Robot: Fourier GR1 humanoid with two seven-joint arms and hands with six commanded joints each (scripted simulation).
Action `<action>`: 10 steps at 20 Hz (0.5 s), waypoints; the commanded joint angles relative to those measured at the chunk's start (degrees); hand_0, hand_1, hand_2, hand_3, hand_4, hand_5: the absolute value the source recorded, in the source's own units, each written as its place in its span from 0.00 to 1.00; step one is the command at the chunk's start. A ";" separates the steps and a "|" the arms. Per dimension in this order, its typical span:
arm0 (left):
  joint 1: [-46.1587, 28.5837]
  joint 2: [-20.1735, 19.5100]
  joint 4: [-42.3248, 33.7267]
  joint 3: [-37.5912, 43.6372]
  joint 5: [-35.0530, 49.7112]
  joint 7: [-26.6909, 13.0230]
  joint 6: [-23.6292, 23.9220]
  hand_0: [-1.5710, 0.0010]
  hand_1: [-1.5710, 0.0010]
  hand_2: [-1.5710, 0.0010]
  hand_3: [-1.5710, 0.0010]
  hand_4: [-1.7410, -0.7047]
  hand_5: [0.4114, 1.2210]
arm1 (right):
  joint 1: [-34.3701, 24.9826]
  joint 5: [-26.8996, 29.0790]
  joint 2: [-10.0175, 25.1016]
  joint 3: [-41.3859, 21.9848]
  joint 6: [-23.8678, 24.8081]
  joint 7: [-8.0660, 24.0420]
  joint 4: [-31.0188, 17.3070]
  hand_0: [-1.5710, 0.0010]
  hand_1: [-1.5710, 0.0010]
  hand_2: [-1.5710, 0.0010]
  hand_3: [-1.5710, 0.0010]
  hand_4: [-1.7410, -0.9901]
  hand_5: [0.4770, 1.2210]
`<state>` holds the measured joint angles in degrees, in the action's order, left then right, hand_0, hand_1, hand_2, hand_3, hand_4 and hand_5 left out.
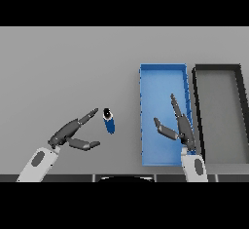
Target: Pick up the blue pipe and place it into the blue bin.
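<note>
Left hand point(73, 134) was unclenched beside blue pipe point(109, 121), apparently not touching; pipe could roll. Right hand point(179, 125) was unclenched over blue bin point(163, 72), lower right.

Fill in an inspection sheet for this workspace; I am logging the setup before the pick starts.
Surface: grey table, plain.
Job's things: blue pipe stands on the table, left of the blue bin, apart from it; nothing seen inside the bin.
Clutter: black bin beside the blue bin, on its right.
Robot hands: left robot hand open, fingers pointing at the pipe, not touching it; right robot hand open over the blue bin, holding nothing.
Cables: nothing seen.
Surroundings: dark strip with pale lines and a black rounded thing beyond the table's near edge.
</note>
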<state>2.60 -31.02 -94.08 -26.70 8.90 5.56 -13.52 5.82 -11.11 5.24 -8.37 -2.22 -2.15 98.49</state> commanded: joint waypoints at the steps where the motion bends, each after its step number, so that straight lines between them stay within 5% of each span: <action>1: 0.97 1.07 0.73 -0.42 -0.19 -0.91 0.13 1.00 1.00 1.00 1.00 0.53 0.06 | 0.04 -0.09 -0.01 0.04 0.09 0.07 -0.09 1.00 1.00 1.00 1.00 0.68 0.19; 10: 7.56 11.45 12.56 -3.89 -4.56 -1.03 0.91 1.00 1.00 1.00 1.00 0.57 0.06 | 1.27 -0.19 0.10 0.23 0.45 0.81 1.30 1.00 1.00 1.00 1.00 0.71 0.17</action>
<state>10.18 -19.52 -81.53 -30.61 4.33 4.39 -12.60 7.07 -11.30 5.35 -8.14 -1.77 -1.35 99.80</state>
